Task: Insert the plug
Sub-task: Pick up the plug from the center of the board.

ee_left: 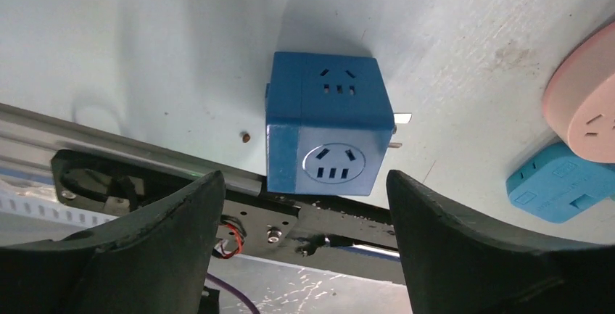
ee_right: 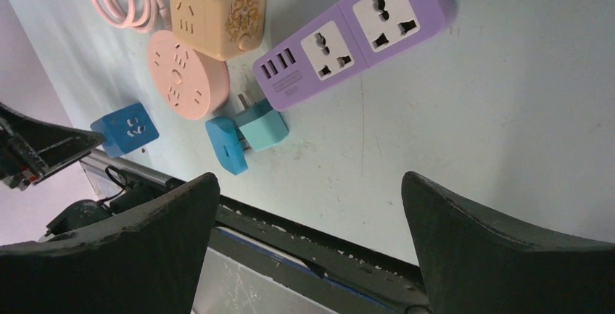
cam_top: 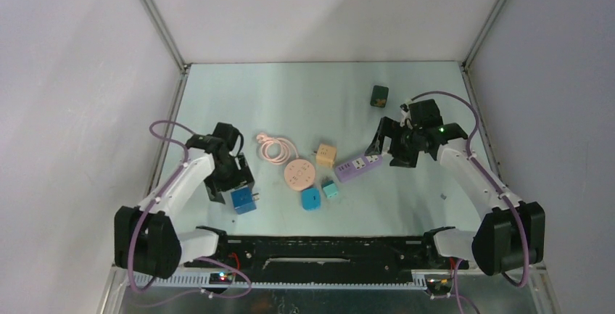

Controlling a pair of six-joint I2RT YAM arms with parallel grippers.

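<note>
Pre-grasp on the plug, L side.
L gripper (ee_left: 304, 183) jaws apart, blue cube plug (ee_left: 326, 122) on table just ahead, ungripped. R gripper (ee_right: 312, 183) wide open nr purple strip (ee_right: 355, 35). Next, I reckon: close on cube, prongs twd strip.

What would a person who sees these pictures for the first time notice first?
Probably the blue cube adapter at the front left of the table, with the open left gripper aimed at it, not touching. Next, the purple power strip right of centre, in front of the open right gripper, and the pink round socket with its coiled cable in the middle.
</note>
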